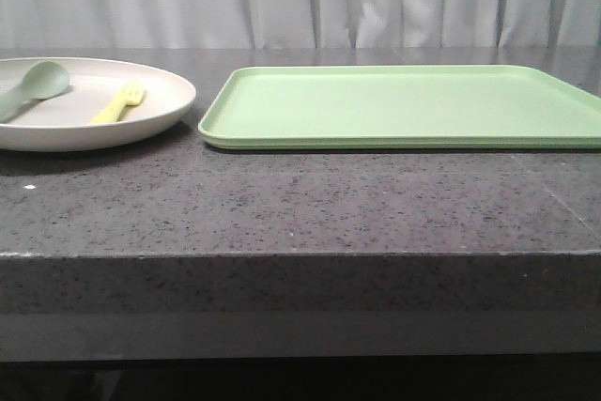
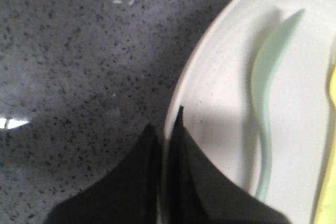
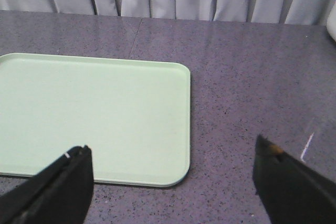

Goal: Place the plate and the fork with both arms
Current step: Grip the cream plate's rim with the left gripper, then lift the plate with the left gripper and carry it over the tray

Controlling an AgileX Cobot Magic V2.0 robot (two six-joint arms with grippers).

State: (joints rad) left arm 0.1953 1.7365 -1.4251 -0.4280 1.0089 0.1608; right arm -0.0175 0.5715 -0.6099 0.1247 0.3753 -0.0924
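Cream-white, the plate (image 1: 169,100) holding the fork (image 1: 119,104) has its rim pinched between the left gripper's (image 2: 167,121) jaws, while the right gripper's (image 3: 173,156) jaws gape above the worktop (image 1: 300,199).

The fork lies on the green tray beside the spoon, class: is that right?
Not quite. The fork lies beside the spoon on the cream-white plate, not on the green tray, which holds nothing. The front view shows this.

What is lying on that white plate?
On the plate lie a green spoon and a yellow fork. The plate's left part is out of frame.
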